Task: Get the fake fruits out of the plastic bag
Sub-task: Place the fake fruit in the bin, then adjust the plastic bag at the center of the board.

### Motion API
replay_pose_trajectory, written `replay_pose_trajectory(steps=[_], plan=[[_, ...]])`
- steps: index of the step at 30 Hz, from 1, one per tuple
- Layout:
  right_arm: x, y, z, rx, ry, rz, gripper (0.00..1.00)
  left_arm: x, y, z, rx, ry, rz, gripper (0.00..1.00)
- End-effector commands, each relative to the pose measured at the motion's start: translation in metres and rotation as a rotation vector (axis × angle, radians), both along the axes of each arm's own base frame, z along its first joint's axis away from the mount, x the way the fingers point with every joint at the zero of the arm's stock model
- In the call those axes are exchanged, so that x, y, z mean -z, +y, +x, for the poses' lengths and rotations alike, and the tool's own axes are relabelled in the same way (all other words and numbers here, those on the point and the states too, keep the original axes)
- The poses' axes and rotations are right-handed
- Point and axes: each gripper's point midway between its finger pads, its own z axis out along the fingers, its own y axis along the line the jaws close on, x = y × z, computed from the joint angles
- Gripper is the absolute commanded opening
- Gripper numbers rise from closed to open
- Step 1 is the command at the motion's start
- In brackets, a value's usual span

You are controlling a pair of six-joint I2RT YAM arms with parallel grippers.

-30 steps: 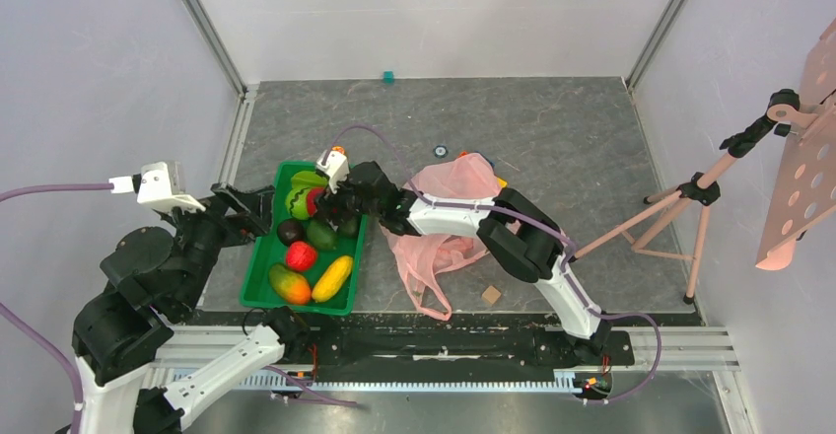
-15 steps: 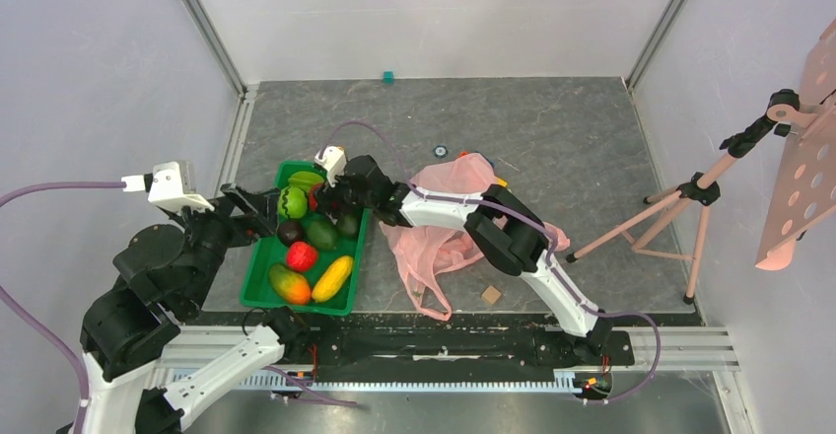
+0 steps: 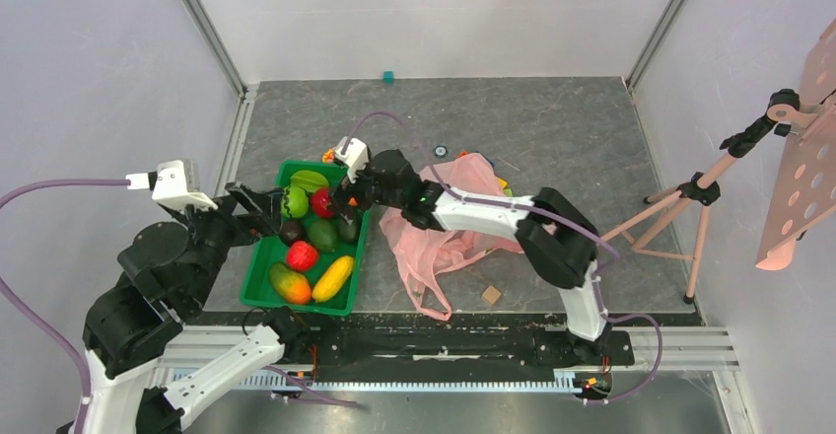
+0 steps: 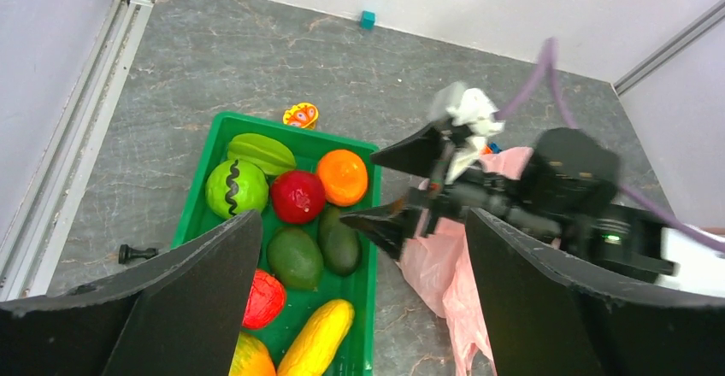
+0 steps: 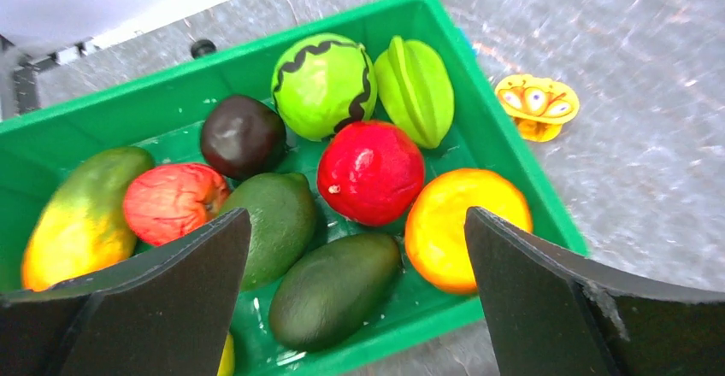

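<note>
Right gripper (image 4: 359, 185), spread and empty, hangs over the red fruit (image 5: 370, 172) in the green tray (image 4: 191, 210) near the counter's left edge. Left gripper (image 4: 359, 220): spread, empty. Plastic bag (image 3: 446, 247) lies beside the tray.

The fake fruits (image 5: 370, 184) are glossy smooth plastic, and so is the green tray (image 5: 85, 124). The plastic bag (image 3: 444, 247) is thin crinkly translucent film. Matt marbled-grey table (image 3: 552, 128), matt black fingers (image 5: 547, 308).
</note>
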Motion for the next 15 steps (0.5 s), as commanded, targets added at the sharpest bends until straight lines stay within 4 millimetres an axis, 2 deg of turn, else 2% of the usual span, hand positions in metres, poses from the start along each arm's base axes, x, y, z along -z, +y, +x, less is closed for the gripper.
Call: replay_pose_trajectory(steps=[1, 4, 7, 10, 11, 12, 15], plan=[[-0.084, -0.028, -0.007, 0.055, -0.105, 0.146, 0.98, 0.008, -0.013, 0.013, 0.007, 0.038, 0.019, 0.95], [-0.098, -0.084, -0.003, 0.265, -0.076, 0.154, 0.98, 0.024, -0.029, 0.026, 0.013, 0.105, 0.028, 0.96], [-0.091, -0.157, 0.004, 0.528, -0.017, 0.124, 0.98, 0.045, -0.059, 0.044, 0.062, 0.176, 0.020, 0.97], [-0.080, -0.232, -0.002, 0.726, 0.031, 0.125, 0.98, 0.062, -0.091, 0.062, 0.121, 0.219, -0.009, 0.99], [-0.084, -0.253, -0.007, 0.766, 0.040, 0.146, 0.98, 0.068, -0.101, 0.068, 0.140, 0.230, -0.018, 1.00], [-0.077, -0.272, -0.011, 0.799, 0.050, 0.138, 0.98, 0.073, -0.110, 0.074, 0.152, 0.239, -0.028, 1.00], [-0.076, -0.313, -0.027, 0.858, 0.049, 0.142, 0.98, 0.092, -0.141, 0.090, 0.212, 0.289, -0.047, 1.00]])
